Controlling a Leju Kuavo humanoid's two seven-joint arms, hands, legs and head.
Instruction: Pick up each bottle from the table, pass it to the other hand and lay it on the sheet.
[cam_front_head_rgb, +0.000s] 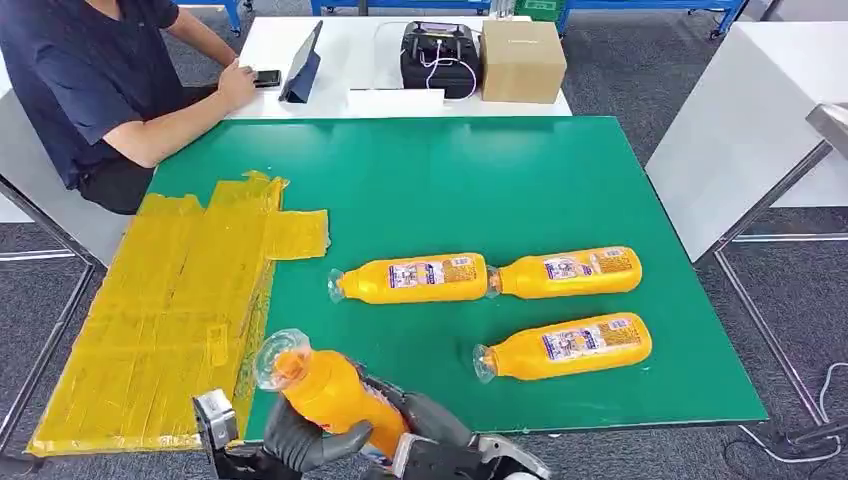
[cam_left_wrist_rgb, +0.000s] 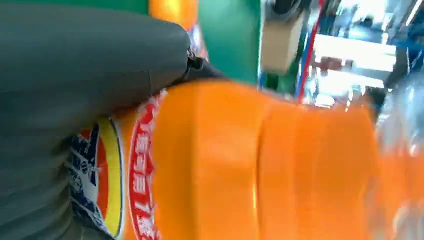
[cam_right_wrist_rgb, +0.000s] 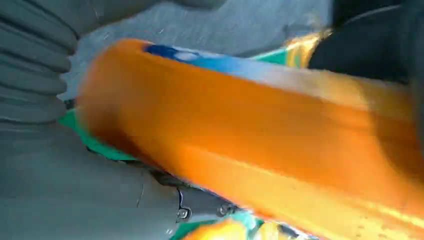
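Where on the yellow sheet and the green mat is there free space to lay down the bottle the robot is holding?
The whole yellow sheet is bare, from the person's side to the near table edge. The green mat is also bare between the sheet and the far white table. It is crowded at the right middle, where three orange bottles lie close together. The held bottle hangs above the green mat, just beside the sheet's right edge.

A seated person (cam_front_head_rgb: 95, 80) rests a hand beside a phone (cam_front_head_rgb: 267, 77) at a white desk (cam_front_head_rgb: 340, 45), near a cardboard box (cam_front_head_rgb: 522, 60) and black case (cam_front_head_rgb: 439, 57).
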